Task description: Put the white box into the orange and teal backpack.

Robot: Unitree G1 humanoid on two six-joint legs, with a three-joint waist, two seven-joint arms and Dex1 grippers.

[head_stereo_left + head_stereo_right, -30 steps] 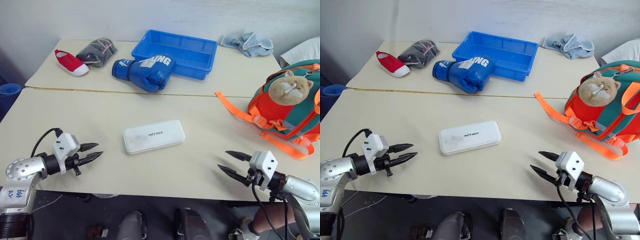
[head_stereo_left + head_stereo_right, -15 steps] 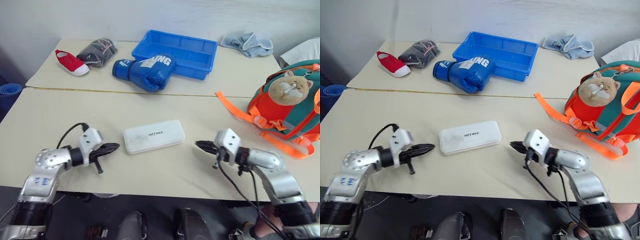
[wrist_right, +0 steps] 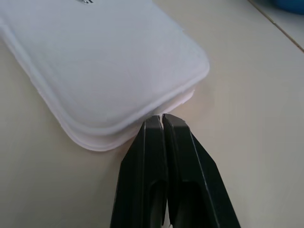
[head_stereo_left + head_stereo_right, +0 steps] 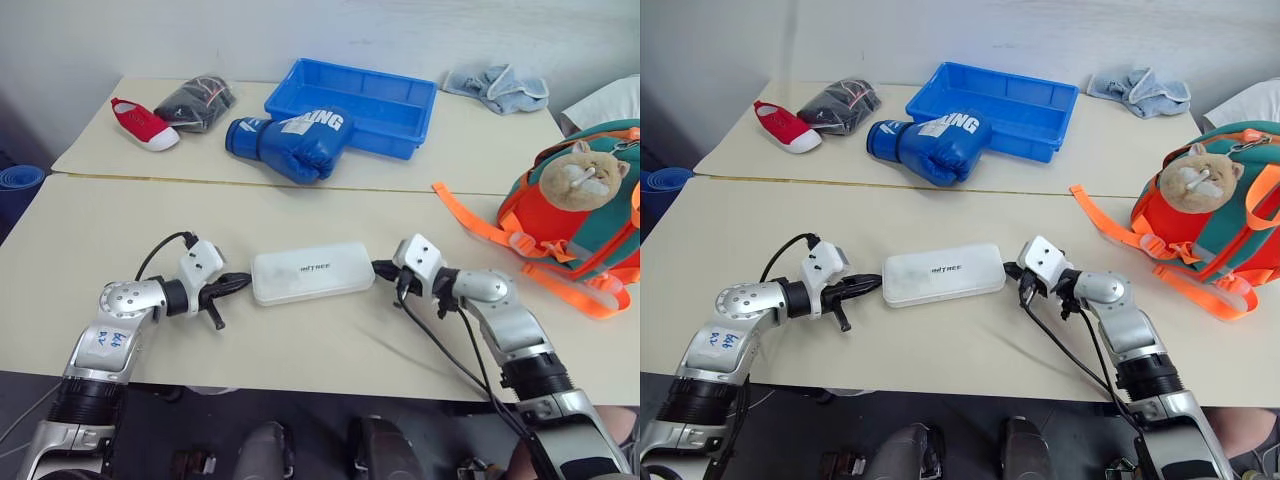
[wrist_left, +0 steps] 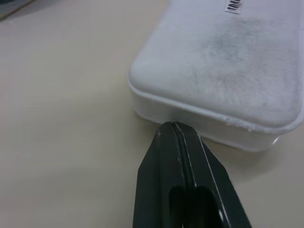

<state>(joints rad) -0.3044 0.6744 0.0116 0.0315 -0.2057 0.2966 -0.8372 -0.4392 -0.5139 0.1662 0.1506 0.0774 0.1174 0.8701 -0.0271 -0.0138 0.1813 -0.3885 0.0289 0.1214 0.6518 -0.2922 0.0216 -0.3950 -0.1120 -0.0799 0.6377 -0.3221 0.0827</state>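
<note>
Fingers (image 4: 240,282) — one white box (image 4: 311,272)

Robot lab w/ beige tables (image 4: 120,240), bare wall (image 4: 200,35), assorted test props

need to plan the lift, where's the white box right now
The white box lies flat on the near table, mid-scene in the head views, between the shut left gripper and right gripper.

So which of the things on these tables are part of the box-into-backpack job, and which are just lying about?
Job:
- white box, between the shut left gripper and the shut right gripper
- orange and teal backpack

Lying about:
- blue tray
- boxing glove
- red shoe
- dark bagged item
- blue cloth
</note>
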